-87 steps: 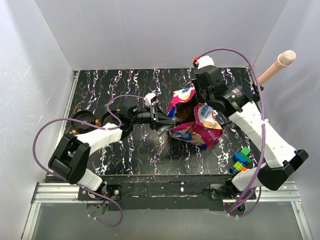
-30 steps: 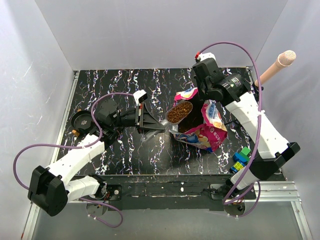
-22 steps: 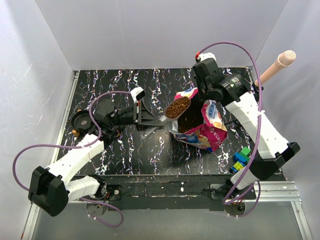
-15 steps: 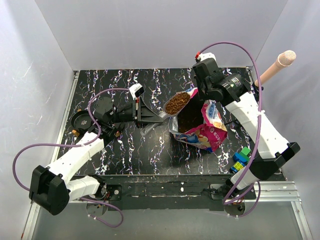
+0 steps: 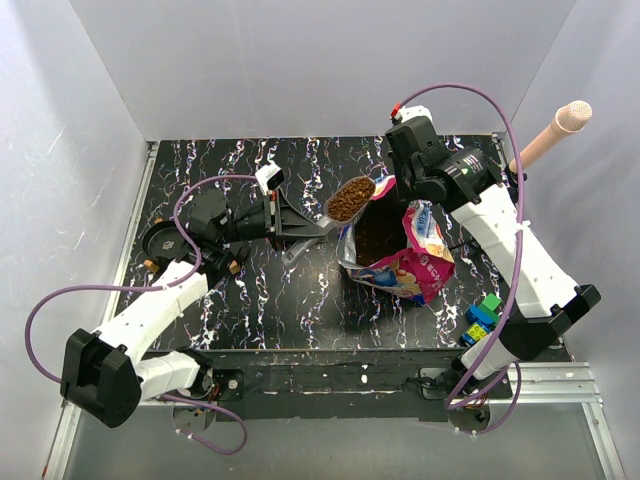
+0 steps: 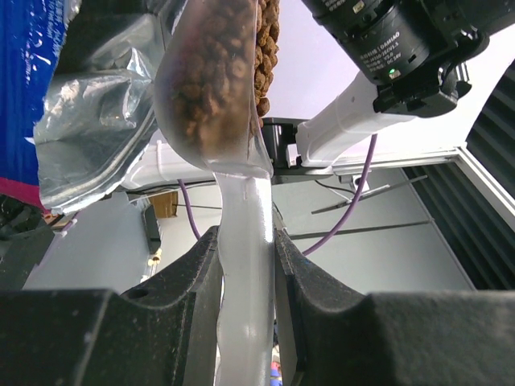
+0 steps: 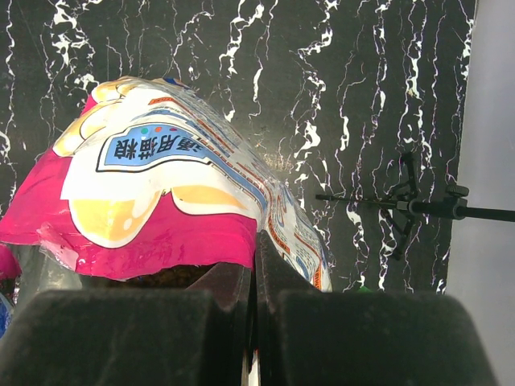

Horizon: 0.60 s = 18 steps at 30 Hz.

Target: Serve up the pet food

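Translucent scoop (image 5: 331,214), overhead view: heaped with pet food (image 5: 349,198). A second ago it hung over the mouth of the bag (image 5: 400,262); it now sits up and to the left, clear of the rim.
Left gripper (image 5: 312,226), overhead view: clamped on the scoop's handle. The arm has drawn back toward its own side, carrying the load roughly level.
Right gripper (image 5: 412,198), overhead view: pinching the bag's upper edge, unmoved over the last second. The mouth is held agape, with more brown kibble showing inside.
Bowl (image 5: 148,240), overhead view: dark and round, at the left of the table (image 5: 280,300), partly behind the left arm and well apart from the scoop.
Toy blocks (image 5: 483,315), overhead view: near the right arm's base, not touched by either gripper.
Scoop, left wrist view: the handle runs up between both fingers (image 6: 193,305), which press its sides. The cup above is packed with pellets and none are seen falling.
Bag, left wrist view: silver lining and blue print at upper left, beside the cup rather than beneath it.
Fingers, right wrist view (image 7: 121,338): shut tight together, with the bag's pink-and-white flap caught between them.
Change, in sum: the load has been lifted out and is shifting leftward; the bag is steady.
Bearing on task: the scooping looks finished and the carry to the bowl is the step in hand. The pour is not yet made, and a tilt on the way would spill pellets.
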Motion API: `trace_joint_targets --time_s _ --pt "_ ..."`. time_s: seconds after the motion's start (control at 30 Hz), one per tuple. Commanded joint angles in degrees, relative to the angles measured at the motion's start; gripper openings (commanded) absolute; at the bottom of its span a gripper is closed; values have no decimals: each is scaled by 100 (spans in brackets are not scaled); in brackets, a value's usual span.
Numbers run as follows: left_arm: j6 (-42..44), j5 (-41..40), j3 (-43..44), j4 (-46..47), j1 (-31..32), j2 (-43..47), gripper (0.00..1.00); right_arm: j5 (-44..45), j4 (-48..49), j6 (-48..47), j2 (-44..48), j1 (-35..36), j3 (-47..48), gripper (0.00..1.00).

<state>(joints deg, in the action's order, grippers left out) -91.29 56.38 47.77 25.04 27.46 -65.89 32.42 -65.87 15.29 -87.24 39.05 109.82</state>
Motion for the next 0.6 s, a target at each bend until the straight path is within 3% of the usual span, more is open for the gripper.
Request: trace_joint_targets --time_s 0.0,0.57 --pt "41 -127 329 115 -101 -20 0 291 1076 132 612 -2 374 1" --pt "-240 -198 409 423 -768 -293 0 177 1032 159 752 -11 171 1"
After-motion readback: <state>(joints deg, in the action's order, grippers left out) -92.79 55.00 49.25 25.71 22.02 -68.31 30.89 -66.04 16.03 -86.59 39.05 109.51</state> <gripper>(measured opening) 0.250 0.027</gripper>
